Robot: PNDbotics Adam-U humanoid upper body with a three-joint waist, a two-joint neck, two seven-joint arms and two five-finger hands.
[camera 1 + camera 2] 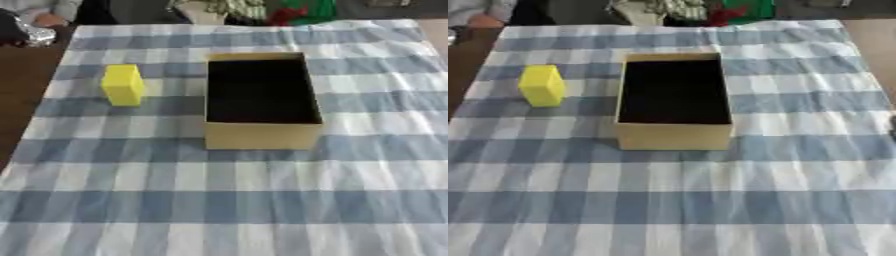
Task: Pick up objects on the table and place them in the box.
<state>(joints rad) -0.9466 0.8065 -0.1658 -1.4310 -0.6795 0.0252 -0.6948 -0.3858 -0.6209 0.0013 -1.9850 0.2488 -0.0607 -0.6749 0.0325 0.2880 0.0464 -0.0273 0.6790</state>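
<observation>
As I look down through the left eye view, a table [376, 165] covered in a blue-and-white checked cloth [219, 210] fills most of the field. An open cardboard box [262, 136] stands upright near the middle, its long axis running away from me and its interior dark; I cannot tell whether anything lies inside. A yellow block [122, 85] stands upright on the cloth to the left of the box, near its far half and apart from it, with a strip of cloth between the two. Bare dark tabletop shows beyond the cloth's left edge. My left hand appears in the top-left corner of this view, but I cannot tell whether its fingers are apart or together.

Through the right eye view, I see the same layout shifted slightly leftward. The box sits centre-left and the yellow block lies left of it, again clear of the box wall. At the far edge, beyond the cloth, green and red items [741, 11] rest beside pale patterned fabric [662, 9]. Of my left hand only a bit shows at the left edge, too little to make out the fingers.
</observation>
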